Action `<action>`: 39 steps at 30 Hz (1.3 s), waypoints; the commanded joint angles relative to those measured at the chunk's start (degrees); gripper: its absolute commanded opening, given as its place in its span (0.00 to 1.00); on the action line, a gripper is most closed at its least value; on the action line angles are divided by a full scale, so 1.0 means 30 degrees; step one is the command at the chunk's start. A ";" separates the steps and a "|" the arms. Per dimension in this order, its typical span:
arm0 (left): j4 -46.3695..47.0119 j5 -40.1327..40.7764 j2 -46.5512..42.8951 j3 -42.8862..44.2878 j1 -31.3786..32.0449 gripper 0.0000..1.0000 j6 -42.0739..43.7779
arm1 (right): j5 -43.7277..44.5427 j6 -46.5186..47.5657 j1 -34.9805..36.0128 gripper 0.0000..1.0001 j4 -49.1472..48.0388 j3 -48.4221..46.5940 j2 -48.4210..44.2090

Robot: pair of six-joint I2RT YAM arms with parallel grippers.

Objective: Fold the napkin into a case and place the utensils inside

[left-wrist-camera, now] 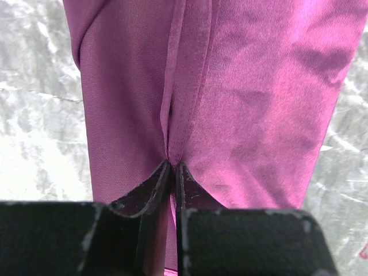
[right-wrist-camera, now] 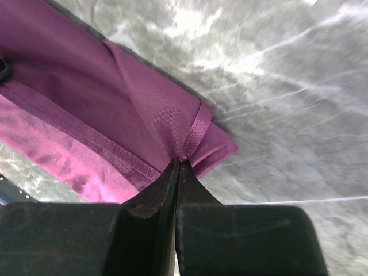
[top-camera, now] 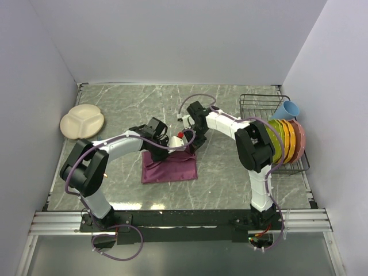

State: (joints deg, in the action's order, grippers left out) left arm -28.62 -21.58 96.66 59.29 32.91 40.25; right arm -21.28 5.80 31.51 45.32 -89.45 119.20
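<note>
The maroon napkin lies mid-table as a broad folded rectangle, not a narrow case. Both grippers meet at its far edge. My left gripper is shut on a raised fold of the cloth; in the left wrist view its jaw tips pinch the napkin along a hemmed crease. My right gripper is shut on the hem near a corner, and the right wrist view shows its tips clamping the napkin where the band turns. The utensils are out of view.
A cream divided plate sits at the far left. At the right stands a wire rack with several coloured plates and a blue cup. Grey marbled table surrounds the cloth.
</note>
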 commanded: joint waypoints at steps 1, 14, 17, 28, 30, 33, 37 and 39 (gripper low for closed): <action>-0.0186 -0.0453 0.0005 -0.0075 0.0398 0.13 -0.0554 | -0.0408 -0.0381 0.0074 0.00 0.0245 0.0519 -0.0416; -0.0097 -0.1671 -0.1043 -0.0721 -0.0766 0.44 -0.2339 | 0.0090 -0.1348 0.0308 0.00 -0.0515 0.1574 0.0198; -0.0303 -0.4830 -0.2393 -0.0427 -0.2958 0.47 -0.4270 | 0.0470 -0.1495 0.0308 0.00 -0.1043 0.1984 0.0170; 0.9419 -1.0853 -0.1554 -0.2359 -0.5315 0.36 -2.0906 | -0.0201 -0.2723 0.0279 0.00 -0.2127 0.2483 -0.0794; 1.1471 -1.0707 -0.0877 -0.2478 -0.5256 0.34 -2.3217 | -0.0581 -0.2959 0.0279 0.00 -0.2216 0.2424 -0.1147; 1.1884 -1.0502 0.0615 -0.2185 -0.5256 0.27 -2.4634 | -0.1137 -0.3486 0.0279 0.00 -0.1924 0.2219 -0.1703; 1.2584 -1.0324 0.1849 -0.1979 -0.5081 0.20 -2.5835 | -0.1461 -0.4101 0.0279 0.00 -0.1660 0.2306 -0.2143; 1.3402 -1.0471 0.2404 -0.1921 -0.4788 0.17 -2.6802 | -0.1549 -0.4190 0.0308 0.00 -0.1572 0.2423 -0.2144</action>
State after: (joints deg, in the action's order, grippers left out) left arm 3.88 -50.83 101.95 52.40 17.21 -31.31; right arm -24.27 -4.62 31.90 40.99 -83.09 116.73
